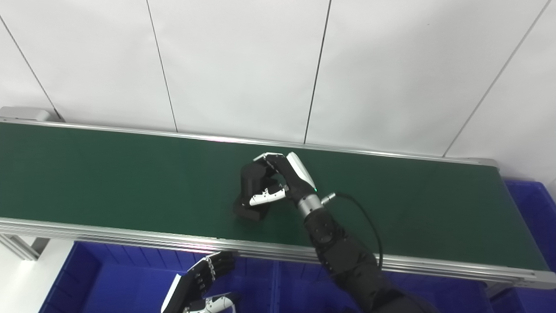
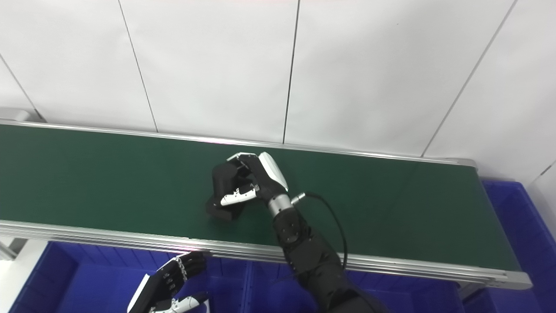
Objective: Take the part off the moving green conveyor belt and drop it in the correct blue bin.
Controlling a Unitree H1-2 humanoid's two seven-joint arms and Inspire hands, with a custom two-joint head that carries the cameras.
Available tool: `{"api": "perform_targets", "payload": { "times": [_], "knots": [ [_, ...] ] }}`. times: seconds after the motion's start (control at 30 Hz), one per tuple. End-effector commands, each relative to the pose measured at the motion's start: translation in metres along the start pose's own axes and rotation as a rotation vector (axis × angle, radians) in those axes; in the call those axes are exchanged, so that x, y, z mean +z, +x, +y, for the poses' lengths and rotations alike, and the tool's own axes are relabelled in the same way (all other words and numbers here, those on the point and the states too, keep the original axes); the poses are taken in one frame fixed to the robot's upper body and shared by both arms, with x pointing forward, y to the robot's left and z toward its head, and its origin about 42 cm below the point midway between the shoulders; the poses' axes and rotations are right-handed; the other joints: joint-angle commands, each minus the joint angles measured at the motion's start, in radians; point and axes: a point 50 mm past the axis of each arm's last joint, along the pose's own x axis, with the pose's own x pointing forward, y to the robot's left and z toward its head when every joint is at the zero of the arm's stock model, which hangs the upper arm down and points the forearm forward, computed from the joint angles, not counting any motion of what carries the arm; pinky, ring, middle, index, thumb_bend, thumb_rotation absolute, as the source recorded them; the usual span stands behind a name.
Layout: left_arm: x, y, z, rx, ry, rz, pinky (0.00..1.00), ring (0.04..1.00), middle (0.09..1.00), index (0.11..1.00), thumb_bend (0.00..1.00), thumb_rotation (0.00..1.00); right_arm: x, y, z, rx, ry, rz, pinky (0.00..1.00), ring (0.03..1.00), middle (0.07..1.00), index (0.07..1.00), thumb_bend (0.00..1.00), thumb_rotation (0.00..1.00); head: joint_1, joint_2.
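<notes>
The right hand (image 1: 280, 182) is extended over the green conveyor belt (image 1: 108, 174) with its fingers curled over the top of the black part (image 1: 252, 191) and its thumb (image 1: 266, 198) laid across the near face, so the part is enclosed in its grasp. The lower end of the part sits on or just above the belt surface directly beneath the hand; contact cannot be confirmed. A black cable (image 1: 365, 217) loops out from the wrist behind the hand. The left hand (image 1: 197, 284) is positioned below the near rail of the belt, over a blue bin (image 1: 100, 278), holding nothing, with fingers close together. A second blue bin (image 1: 532, 208) lies well to the right of the right hand, past the belt end.
</notes>
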Motion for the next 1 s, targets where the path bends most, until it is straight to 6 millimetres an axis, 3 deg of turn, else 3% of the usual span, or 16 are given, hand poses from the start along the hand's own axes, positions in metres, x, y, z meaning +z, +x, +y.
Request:
{"api": "perform_targets", "payload": {
  "times": [0.0, 0.03, 0.07, 0.1, 0.17, 0.6, 0.97],
  "knots": [
    [0.01, 0.004, -0.002, -0.005, 0.017, -0.063, 0.82, 0.744, 0.74, 0.737, 0.61, 0.0, 0.019, 0.011, -0.004, -0.056, 0.018, -0.09, 0.17, 0.445, 0.482, 0.177, 0.53, 0.0, 0.002, 0.006],
    [0.009, 0.003, -0.002, -0.006, 0.017, -0.062, 0.82, 0.744, 0.74, 0.738, 0.62, 0.0, 0.018, 0.009, -0.003, -0.071, 0.008, -0.091, 0.13, 0.444, 0.483, 0.151, 0.53, 0.0, 0.002, 0.006],
    [0.009, 0.003, -0.002, -0.007, 0.018, -0.062, 0.82, 0.743, 0.74, 0.738, 0.62, 0.0, 0.017, 0.008, -0.003, -0.085, -0.002, -0.093, 0.1, 0.444, 0.301, 0.129, 0.52, 0.0, 0.0, 0.008],
    [0.009, 0.003, -0.002, -0.008, 0.019, -0.062, 0.81, 0.74, 0.738, 0.737, 0.61, 0.0, 0.016, 0.006, -0.002, -0.095, -0.009, -0.095, 0.07, 0.444, 0.18, 0.106, 0.51, 0.0, 0.0, 0.008],
    [0.009, 0.002, -0.002, -0.009, 0.022, -0.062, 0.81, 0.738, 0.736, 0.736, 0.61, 0.0, 0.014, 0.004, -0.002, -0.105, -0.012, -0.096, 0.05, 0.444, 0.117, 0.091, 0.51, 0.0, -0.003, 0.01],
    [0.006, 0.005, -0.005, -0.019, 0.017, -0.051, 0.81, 0.737, 0.738, 0.733, 0.62, 0.0, 0.016, -0.009, -0.006, -0.233, -0.047, -0.165, 0.05, 0.444, 0.109, 0.103, 0.51, 0.0, -0.005, 0.004],
    [0.007, 0.008, -0.004, -0.036, 0.022, -0.052, 0.82, 0.738, 0.736, 0.733, 0.63, 0.0, 0.046, -0.02, -0.021, -0.305, -0.031, -0.333, 0.05, 0.444, 0.111, 0.114, 0.51, 0.0, -0.017, -0.008]
  ]
}}
